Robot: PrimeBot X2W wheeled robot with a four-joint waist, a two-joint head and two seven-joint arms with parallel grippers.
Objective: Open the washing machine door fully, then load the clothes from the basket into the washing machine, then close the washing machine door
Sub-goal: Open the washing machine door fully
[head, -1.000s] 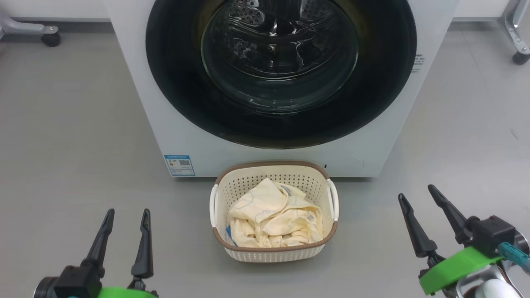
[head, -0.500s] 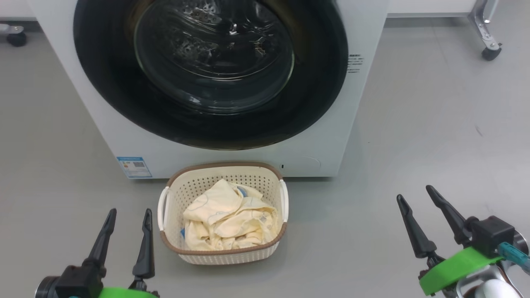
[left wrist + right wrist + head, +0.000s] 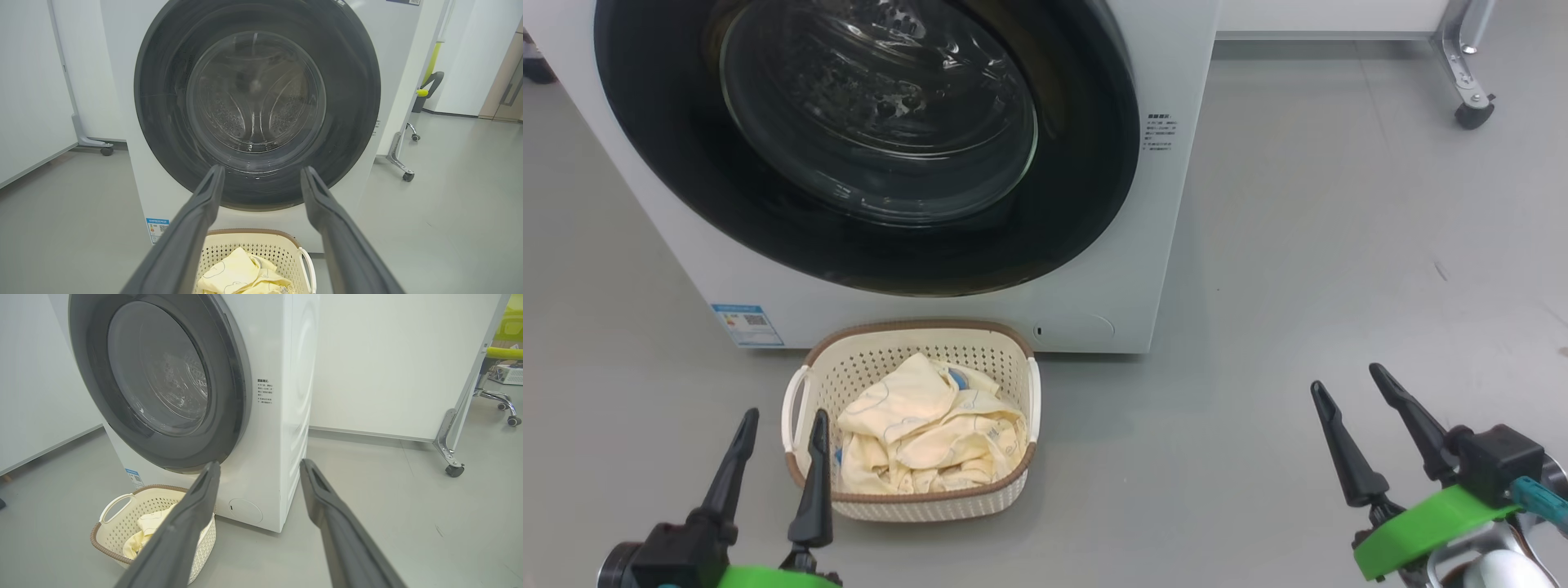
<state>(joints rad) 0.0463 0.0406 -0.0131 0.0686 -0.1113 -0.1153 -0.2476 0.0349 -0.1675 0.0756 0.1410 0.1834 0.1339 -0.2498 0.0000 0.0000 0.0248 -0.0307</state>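
My head camera has turned since a moment ago, so the washer and the basket slid left in the picture. My left hand [image 3: 784, 414] is wide and empty, near the basket [image 3: 915, 330] with the clothes [image 3: 923, 433]. The basket stands on the grey floor [image 3: 1298, 245], handles left and right, before the washing machine [image 3: 1094, 278]. Its door [image 3: 1086, 163] is shut, facing me. My right hand [image 3: 1346, 376] is wide, empty.

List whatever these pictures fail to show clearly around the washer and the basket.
The door: top cut off by the head view's upper edge; its handle cannot be told.
The basket: floor hidden under the clothes, head view.
The blue label, head view: too small to read.
The print beside the door, right wrist view: too small to read.
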